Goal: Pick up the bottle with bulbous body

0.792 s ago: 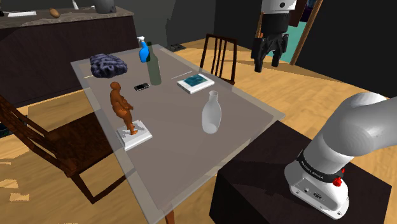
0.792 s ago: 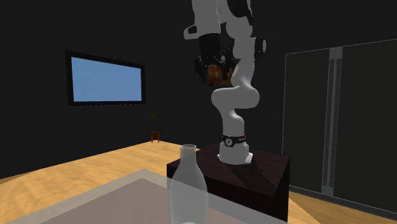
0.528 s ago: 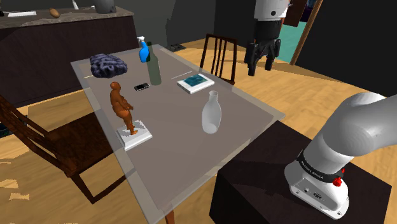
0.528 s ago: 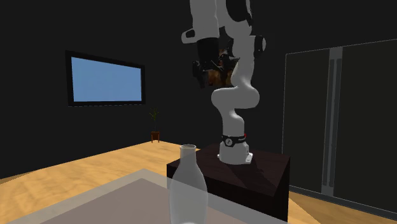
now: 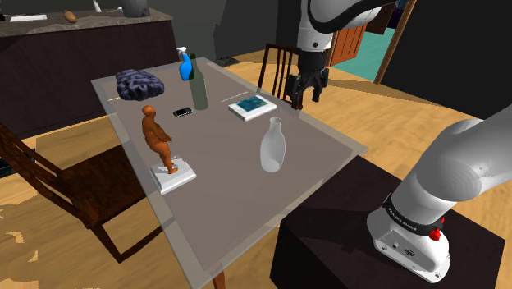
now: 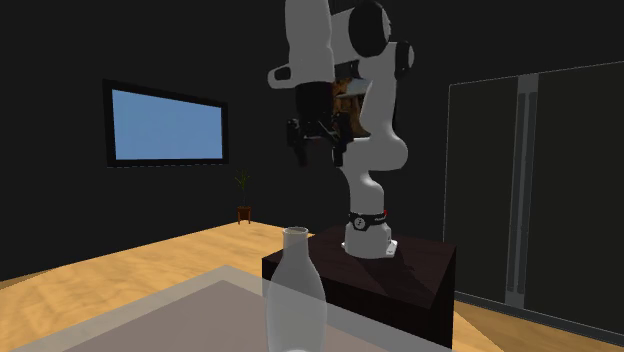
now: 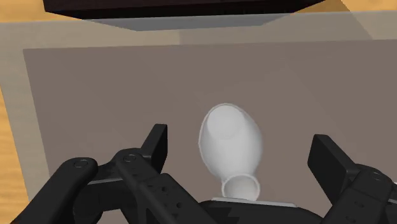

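Pincer (image 5: 304, 100), black and two-fingered, hangs spread wide and empty above the upright translucent whitish bulbous-bodied bottle (image 5: 272, 148) on the grey counter (image 5: 221, 168).

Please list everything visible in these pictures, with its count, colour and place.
pale translucent bulbous bottle: one, table's near half
tall dark green bottle: one, table's far end
blue spray bottle: one, behind green bottle
brown figurine on white base: one, shoulder view's left table edge
dark purple lumpy object: one, far corner
black phone: one, beside green bottle
teal-covered book: one, beyond pale bottle
grey table: one, middle
dark wooden chairs: two, beside table
white arm: one, on dark box
black claw: one, open, raised above table
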Robot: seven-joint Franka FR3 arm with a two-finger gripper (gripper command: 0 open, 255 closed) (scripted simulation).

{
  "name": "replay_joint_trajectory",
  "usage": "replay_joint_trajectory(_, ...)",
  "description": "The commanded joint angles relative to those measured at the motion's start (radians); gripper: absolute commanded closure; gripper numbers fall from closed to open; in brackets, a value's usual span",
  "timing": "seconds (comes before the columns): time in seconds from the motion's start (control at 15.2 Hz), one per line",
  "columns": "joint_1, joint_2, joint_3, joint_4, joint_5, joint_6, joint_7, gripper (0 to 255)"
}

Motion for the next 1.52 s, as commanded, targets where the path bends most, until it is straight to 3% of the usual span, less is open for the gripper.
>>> replay_joint_trajectory(0.0, -0.001, 0.061, 0.010, 0.001, -0.003, 0.078, 0.005, 0)
replay_joint_trajectory(0.59, -0.009, 0.385, 0.043, 0.119, -0.058, 0.352, 0.050, 0)
replay_joint_trajectory(1.25, -0.008, 0.467, 0.045, 0.088, -0.072, 0.468, 0.059, 0)
replay_joint_trajectory(1.32, -0.008, 0.466, 0.045, 0.089, -0.072, 0.466, 0.060, 255)
replay_joint_trajectory(1.45, -0.008, 0.466, 0.045, 0.089, -0.072, 0.465, 0.060, 255)
